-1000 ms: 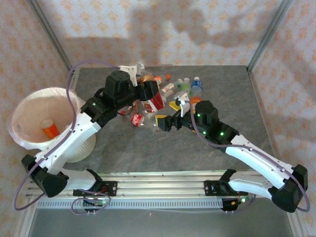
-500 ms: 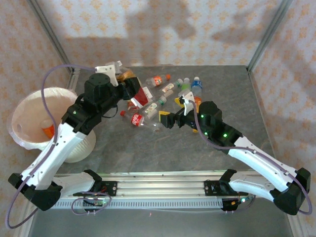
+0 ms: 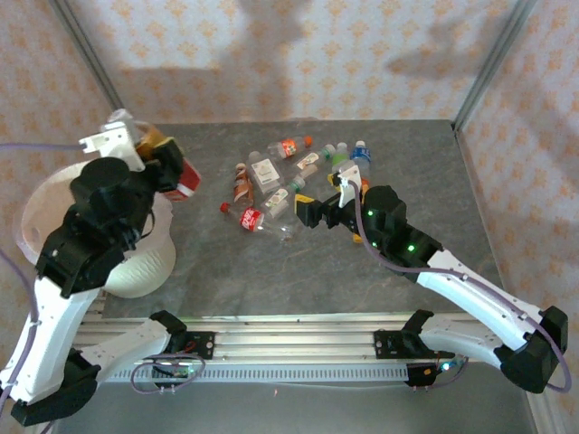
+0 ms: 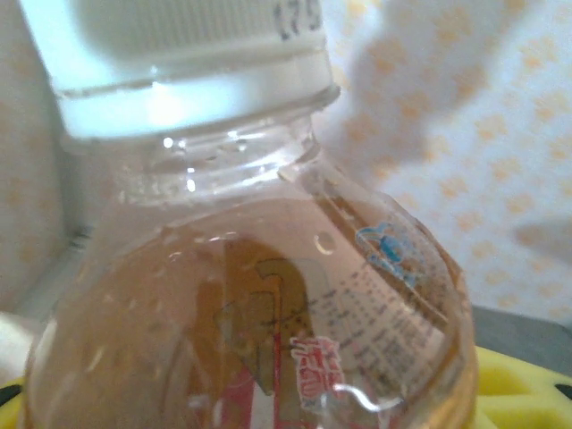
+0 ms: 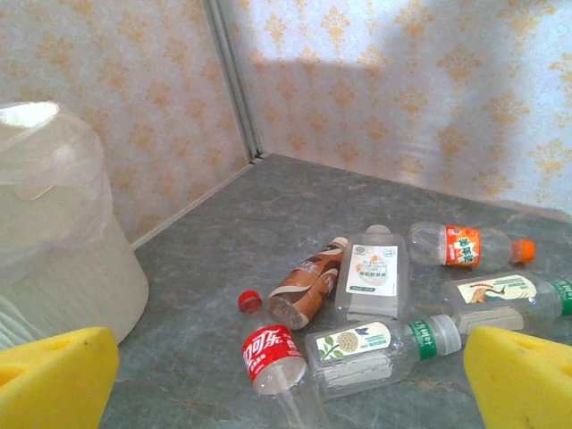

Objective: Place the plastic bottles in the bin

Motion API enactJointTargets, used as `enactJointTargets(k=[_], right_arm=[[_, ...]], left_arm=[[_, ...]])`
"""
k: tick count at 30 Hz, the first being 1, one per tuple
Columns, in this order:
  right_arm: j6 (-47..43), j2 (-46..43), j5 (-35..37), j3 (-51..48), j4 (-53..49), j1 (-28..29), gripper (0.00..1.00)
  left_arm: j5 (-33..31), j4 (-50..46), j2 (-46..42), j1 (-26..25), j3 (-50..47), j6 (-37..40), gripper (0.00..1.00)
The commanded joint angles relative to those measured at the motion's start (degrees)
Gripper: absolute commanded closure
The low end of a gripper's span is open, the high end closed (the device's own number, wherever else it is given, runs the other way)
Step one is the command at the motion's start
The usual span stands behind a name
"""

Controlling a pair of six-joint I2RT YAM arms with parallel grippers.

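Between the jaws of the left gripper (image 3: pixel 167 161) a red-labelled bottle (image 3: pixel 184 178) is pinched by its body; in the left wrist view its white cap (image 4: pixel 188 80) is seen at the top of the frame. The bottle is held at the upper left of the overhead view, about over the right-hand rim of the bin (image 3: pixel 145 264).

The drop would be best made, it is judged, once the bottle is carried further left, over the middle of the bag-lined mouth, and only then should the jaws be parted. Released here, it might strike the rim and roll back onto the table (image 3: pixel 407 154).

The right gripper (image 3: pixel 315 208) is spread wide, nothing between its yellow pads (image 5: pixel 54 375), at the right edge of the heap in mid-frame.

One bin and two grippers are counted. One bottle is carried, and about eight loose bottles (image 3: pixel 264 170) are made out on the table, six of them in the right wrist view.
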Motion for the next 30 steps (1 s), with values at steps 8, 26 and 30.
enactJointTargets(k=[8,26,30], right_arm=[[1.6,0.8,4.1,-0.6,1.9,0.3,0.01],[4.0,0.9,5.8,0.0,-0.7,0.3,0.01],[4.2,1.0,6.1,-0.3,-0.8,0.3,0.01]], left_arm=[[-28.0,-3.3,-2.3,1.8,2.5,11.0,0.52],[-5.5,-12.2,4.3,26.9,1.6,1.9,0.51],[-5.2,-12.2,4.6,31.6,-0.8,2.6,0.51]])
